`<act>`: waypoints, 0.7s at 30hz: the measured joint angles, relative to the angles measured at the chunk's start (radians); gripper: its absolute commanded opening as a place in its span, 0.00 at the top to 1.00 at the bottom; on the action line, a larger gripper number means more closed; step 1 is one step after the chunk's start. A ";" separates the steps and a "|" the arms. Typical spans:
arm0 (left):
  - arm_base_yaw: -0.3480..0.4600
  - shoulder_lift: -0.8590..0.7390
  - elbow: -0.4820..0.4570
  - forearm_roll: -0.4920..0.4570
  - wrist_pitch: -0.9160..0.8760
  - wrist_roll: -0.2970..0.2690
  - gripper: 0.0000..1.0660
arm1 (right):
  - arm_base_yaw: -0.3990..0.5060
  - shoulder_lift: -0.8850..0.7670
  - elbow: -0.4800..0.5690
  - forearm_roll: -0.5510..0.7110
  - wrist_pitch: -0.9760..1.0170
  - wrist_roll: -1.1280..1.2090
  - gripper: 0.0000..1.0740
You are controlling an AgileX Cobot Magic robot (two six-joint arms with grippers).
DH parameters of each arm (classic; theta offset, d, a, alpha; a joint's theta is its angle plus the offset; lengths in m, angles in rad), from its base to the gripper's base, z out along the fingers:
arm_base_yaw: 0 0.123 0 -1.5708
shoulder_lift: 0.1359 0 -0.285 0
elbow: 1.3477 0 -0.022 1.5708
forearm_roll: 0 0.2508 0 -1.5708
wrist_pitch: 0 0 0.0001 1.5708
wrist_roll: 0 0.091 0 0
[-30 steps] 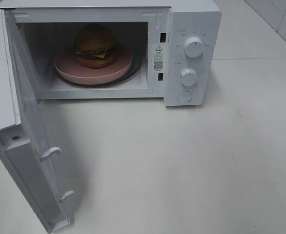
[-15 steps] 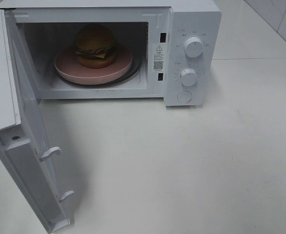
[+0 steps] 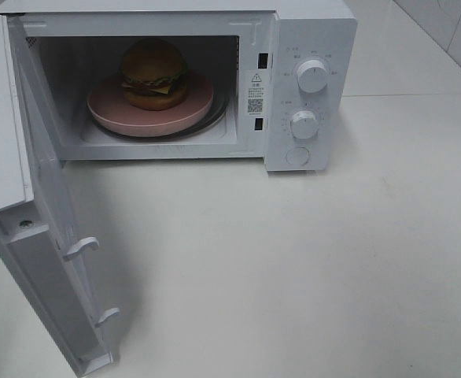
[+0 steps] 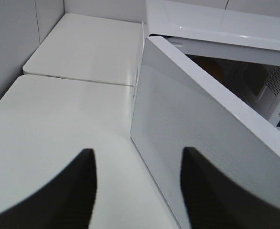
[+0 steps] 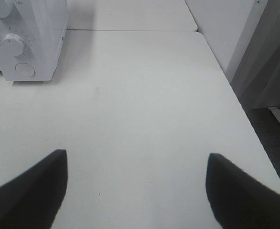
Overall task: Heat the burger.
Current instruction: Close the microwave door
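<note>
"Exterior high view first: where is the burger sitting?"

"It is sitting on the round pink plate inside the microwave, toward the back of the cavity. The door is hanging wide open on the left side, swung out over the white table."

"And your pincers?"

"My wrist cameras are showing them. My left gripper is hovering beside the open door (I am looking at its outer face). Its two dark fingers are standing apart and gripping nothing, with the table and the door's lower edge showing between them. My right gripper is hanging over bare table, well apart from the microwave. Its jaws are spreading wider than the left ones and are likewise gripping nothing."

"What is the right wrist camera seeing of the oven?"

"It is catching a corner of the control panel: two knobs and the round button below them."
</note>
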State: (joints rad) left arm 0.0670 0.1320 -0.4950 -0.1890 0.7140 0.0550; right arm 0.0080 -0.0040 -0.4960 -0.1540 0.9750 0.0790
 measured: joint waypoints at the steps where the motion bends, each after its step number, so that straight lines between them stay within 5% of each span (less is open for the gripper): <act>1: 0.000 0.001 0.011 -0.001 -0.023 0.000 0.85 | 0.000 0.000 0.000 0.000 0.000 0.000 0.31; 4: 0.000 0.033 0.054 0.003 -0.103 0.000 1.00 | 0.000 0.000 0.000 0.000 0.000 0.000 0.31; 21: 0.000 0.319 0.219 0.003 -0.550 0.000 1.00 | 0.000 0.000 0.000 0.000 0.000 0.000 0.31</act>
State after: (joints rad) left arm 0.0670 0.4510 -0.2760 -0.1860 0.1640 0.0550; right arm 0.0080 -0.0040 -0.4960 -0.1540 0.9750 0.0790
